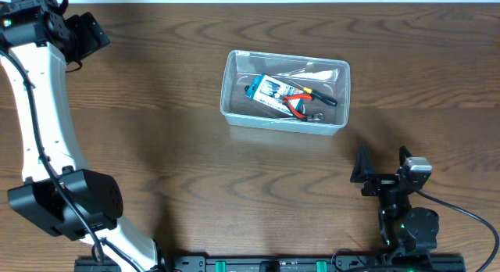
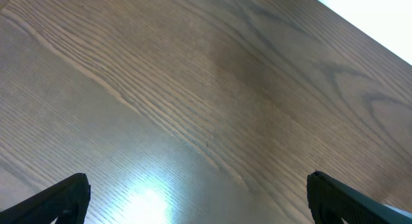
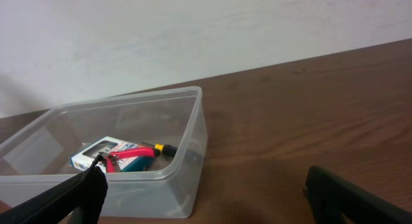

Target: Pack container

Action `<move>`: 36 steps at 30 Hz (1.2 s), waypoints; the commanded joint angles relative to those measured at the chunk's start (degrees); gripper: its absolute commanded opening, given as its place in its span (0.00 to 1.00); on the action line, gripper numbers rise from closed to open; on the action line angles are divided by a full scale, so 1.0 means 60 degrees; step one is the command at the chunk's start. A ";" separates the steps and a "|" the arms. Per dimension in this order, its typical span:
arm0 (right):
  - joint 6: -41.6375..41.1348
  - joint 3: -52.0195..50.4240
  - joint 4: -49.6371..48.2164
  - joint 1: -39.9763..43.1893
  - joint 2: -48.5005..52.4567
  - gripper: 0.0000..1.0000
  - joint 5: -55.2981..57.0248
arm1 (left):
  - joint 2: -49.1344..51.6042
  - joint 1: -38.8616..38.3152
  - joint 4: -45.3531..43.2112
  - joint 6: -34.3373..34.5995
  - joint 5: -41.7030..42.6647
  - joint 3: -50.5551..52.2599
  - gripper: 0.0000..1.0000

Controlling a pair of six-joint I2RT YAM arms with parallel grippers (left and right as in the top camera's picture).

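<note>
The clear plastic container (image 1: 233, 108) stands on the wooden table, upper middle of the overhead view. Inside lie a blue and white packet (image 1: 269, 90), red-handled pliers (image 1: 298, 106) and a small screwdriver with a yellow and black handle (image 1: 316, 95). The right wrist view shows the container (image 3: 187, 121) at the left with the same packet (image 3: 96, 153) and pliers (image 3: 132, 153) inside. My right gripper (image 1: 383, 164) is open and empty near the front right, well short of the container. My left gripper (image 1: 87, 31) is open and empty at the far left corner, over bare wood (image 2: 206, 108).
The white left arm (image 1: 43, 108) runs down the left side of the table. A pale wall (image 3: 193, 31) stands behind the table's far edge. A black rail (image 1: 273, 264) runs along the front edge.
</note>
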State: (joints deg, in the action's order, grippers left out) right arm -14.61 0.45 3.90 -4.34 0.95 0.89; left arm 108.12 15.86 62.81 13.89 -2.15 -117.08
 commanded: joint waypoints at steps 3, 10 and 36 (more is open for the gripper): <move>0.0084 -0.0022 0.0029 0.0066 -0.0106 0.99 0.0127 | 0.0040 -0.0015 0.0026 -0.0015 -0.0153 -0.0040 0.98; 0.0084 -0.0022 0.0029 0.0066 -0.0102 0.99 0.0127 | 0.0022 -0.0029 0.0026 -0.0015 -0.0153 -0.0029 0.98; 0.0084 -0.0022 0.0029 0.0066 -0.0102 0.99 0.0127 | -0.7748 -0.0193 -0.0331 0.0127 -0.0102 0.0463 0.98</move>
State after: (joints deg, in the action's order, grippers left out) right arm -14.59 0.45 3.88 -4.34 0.95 1.04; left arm 65.45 14.79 60.53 14.11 -1.96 -116.55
